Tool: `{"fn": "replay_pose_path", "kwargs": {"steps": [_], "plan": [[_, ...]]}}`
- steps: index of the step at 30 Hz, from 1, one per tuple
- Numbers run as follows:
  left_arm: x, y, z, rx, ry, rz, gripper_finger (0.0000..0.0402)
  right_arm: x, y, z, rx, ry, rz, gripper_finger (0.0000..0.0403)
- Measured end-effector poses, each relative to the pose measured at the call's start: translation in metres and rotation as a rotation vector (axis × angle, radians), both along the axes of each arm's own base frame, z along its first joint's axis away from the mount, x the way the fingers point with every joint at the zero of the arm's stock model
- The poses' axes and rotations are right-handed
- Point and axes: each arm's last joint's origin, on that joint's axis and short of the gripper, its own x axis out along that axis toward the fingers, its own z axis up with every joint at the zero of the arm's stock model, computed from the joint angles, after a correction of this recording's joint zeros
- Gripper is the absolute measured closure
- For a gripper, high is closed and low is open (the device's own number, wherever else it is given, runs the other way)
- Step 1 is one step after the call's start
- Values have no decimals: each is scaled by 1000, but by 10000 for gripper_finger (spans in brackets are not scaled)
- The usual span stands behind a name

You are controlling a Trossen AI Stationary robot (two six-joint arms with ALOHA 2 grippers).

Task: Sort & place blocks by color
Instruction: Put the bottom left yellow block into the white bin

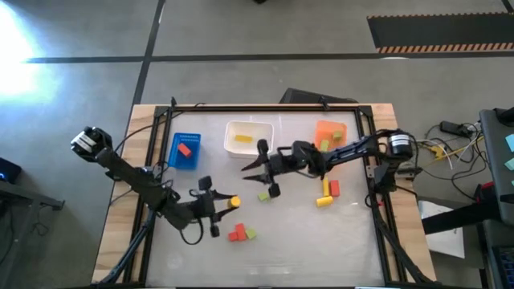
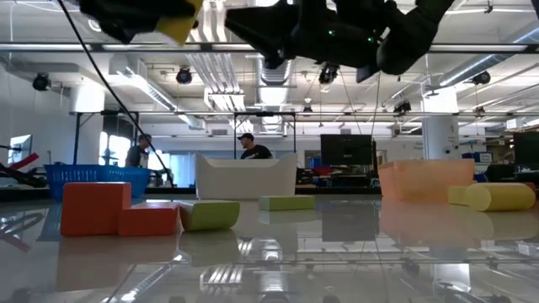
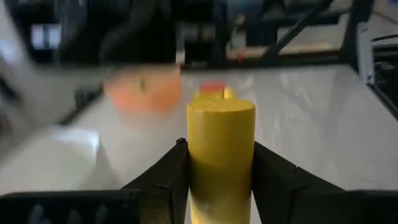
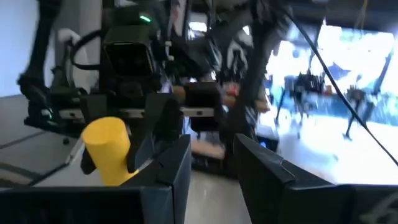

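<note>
My left gripper (image 1: 226, 202) hovers over the table's middle left, shut on a yellow cylinder block (image 3: 221, 149), also seen high in the low view (image 2: 181, 21). My right gripper (image 1: 263, 177) hangs open above the table's middle, with nothing between its fingers (image 4: 180, 168). Just below it a green block (image 1: 263, 195) lies flat. Two red blocks (image 1: 237, 233) and a green block (image 1: 250, 233) lie side by side near the front. Toward the right lie a red block (image 1: 335, 188), a yellow bar (image 1: 325, 186) and a yellow cylinder (image 1: 324, 201). My left gripper pinches the yellow cylinder's round side (image 3: 199, 180) between its two fingers (image 3: 165, 177). The fingers lie across the upright cylinder and point toward the table's right. Its flat free end (image 3: 221, 107) sticks up above the fingers. The block is lifted clear of the table.
Three bins stand along the far side: blue (image 1: 174, 152) with a red block, white (image 1: 233, 128) with a yellow block, orange (image 1: 321, 127) with two green blocks. Cables and equipment sit beyond the right edge. People stand in the room behind the table (image 2: 248, 147).
</note>
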Motion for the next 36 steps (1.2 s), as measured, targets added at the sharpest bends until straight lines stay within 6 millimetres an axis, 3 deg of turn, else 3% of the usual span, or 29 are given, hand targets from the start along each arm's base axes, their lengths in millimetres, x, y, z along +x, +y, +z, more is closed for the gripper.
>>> {"fn": "replay_pose_path", "kwargs": {"steps": [6, 10, 20, 29, 36], "plan": [[-5, 6, 4, 46, -186, -19, 286, 17, 9, 9, -20, -56, 20, 302], [-8, 8, -3, 42, -188, -22, 286, 19, 9, 23, -17, -76, 21, 296], [-13, 12, -10, 73, -167, -23, 286, 29, 19, 43, 62, 45, 57, 222], [-24, 20, 13, 198, -206, -10, 286, 36, 50, 60, -43, 48, 108, 187], [-31, 25, 24, 202, -235, -6, 286, 38, 59, 65, -73, 49, -24, 188]]}}
